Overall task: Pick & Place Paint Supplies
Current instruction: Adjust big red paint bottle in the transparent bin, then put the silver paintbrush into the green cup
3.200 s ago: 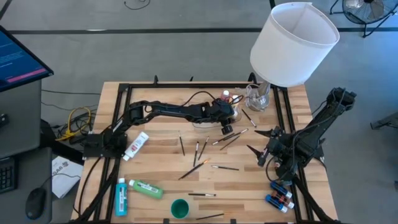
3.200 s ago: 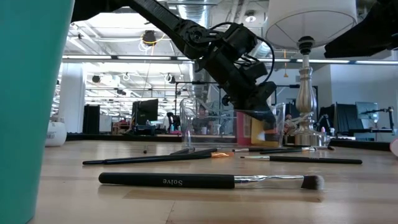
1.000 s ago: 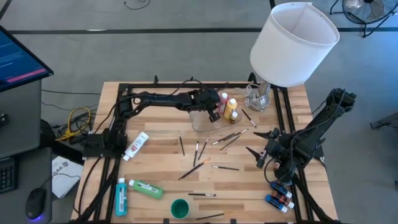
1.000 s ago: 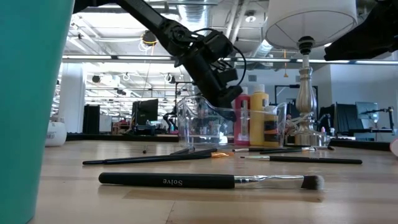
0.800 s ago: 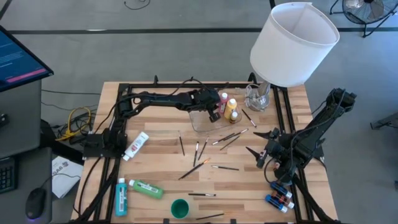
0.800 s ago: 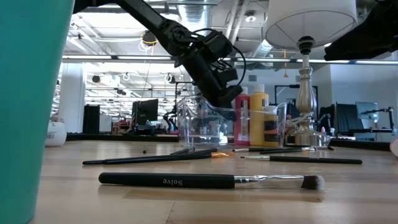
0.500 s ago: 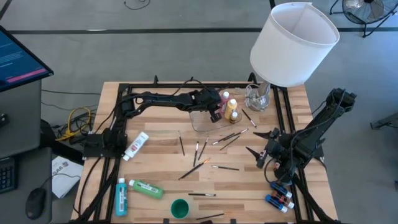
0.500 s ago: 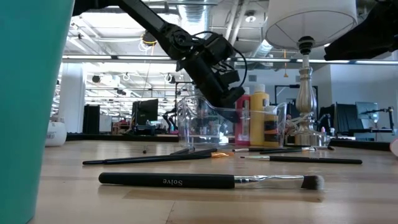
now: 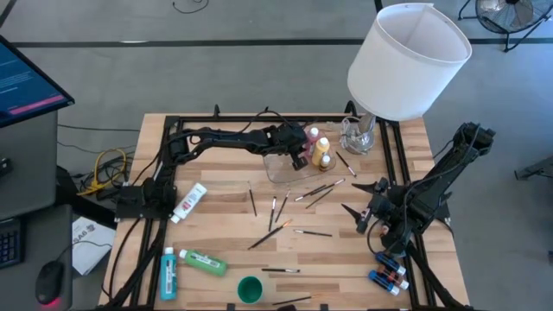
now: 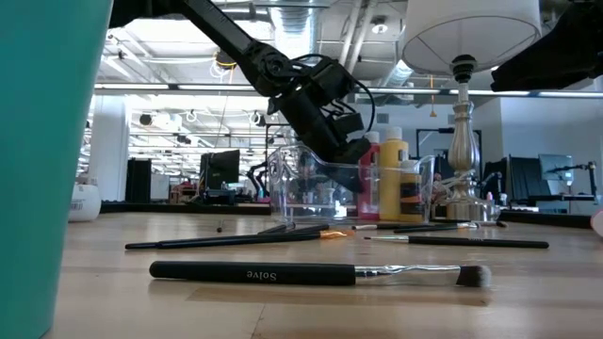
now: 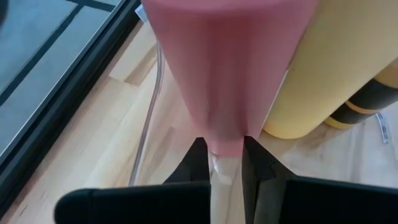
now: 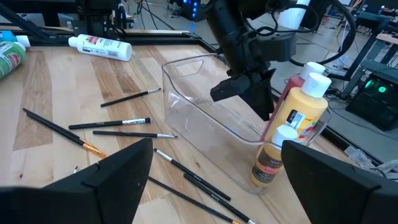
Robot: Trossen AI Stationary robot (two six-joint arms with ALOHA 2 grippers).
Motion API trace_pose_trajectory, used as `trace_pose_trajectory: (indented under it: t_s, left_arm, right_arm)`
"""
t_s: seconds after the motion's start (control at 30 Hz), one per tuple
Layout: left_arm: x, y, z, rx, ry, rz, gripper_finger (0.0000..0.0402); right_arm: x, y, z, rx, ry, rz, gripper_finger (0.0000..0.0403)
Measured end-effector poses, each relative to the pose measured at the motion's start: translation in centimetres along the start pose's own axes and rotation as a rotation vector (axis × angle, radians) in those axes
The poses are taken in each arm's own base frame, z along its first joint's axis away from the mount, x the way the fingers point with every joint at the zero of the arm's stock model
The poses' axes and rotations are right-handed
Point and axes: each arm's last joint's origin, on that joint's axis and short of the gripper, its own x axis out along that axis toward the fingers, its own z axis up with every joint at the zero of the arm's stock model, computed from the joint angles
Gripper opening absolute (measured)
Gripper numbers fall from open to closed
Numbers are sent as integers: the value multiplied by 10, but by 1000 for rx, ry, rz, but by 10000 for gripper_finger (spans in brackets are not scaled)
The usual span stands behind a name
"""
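Risk: the left end effector [image 9: 301, 154], clenched shut with nothing between its fingers, hangs inside the clear plastic tray [image 9: 278, 172], its tips against the red paint bottle [image 10: 368, 181]. A sideways swing could topple that bottle and the yellow paint bottle [image 9: 321, 153] touching it at its three o'clock. Brushes [image 9: 317, 188] lie scattered across the worktop [image 9: 220, 220]. The right end effector [image 9: 361, 197], at three o'clock, waits spread wide, holding nothing.

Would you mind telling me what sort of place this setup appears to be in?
Most likely an open lab or workshop: exposed ceiling ducts and strip lights run overhead, monitors stand on benches behind, and a framed wooden table carries the robot arms. A computer screen sits beside it.
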Motion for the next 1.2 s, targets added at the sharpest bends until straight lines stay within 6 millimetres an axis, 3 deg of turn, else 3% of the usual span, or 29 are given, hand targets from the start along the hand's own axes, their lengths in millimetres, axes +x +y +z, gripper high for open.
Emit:
trace_pose_trajectory:
  t_s: [0.33, 0.53, 0.73, 0.9, 1.2]
  left_arm:
    - [0, 0, 3, 13, -26, -2, 1]
    - [-3, -9, 3, 35, -21, 3, 1]
    - [-19, -12, 6, 58, 22, 41, 1]
    - [-55, -9, 21, 67, 23, 61, 1]
    - [-163, -19, 48, 93, -91, -81, 1]
  right_arm:
    - [0, 0, 0, 0, 0, 0, 349]
    - [0, 0, 0, 0, 0, 0, 346]
    - [0, 0, 0, 0, 0, 0, 347]
    - [0, 0, 0, 4, 0, -1, 347]
    - [0, 2, 2, 28, -5, 4, 348]
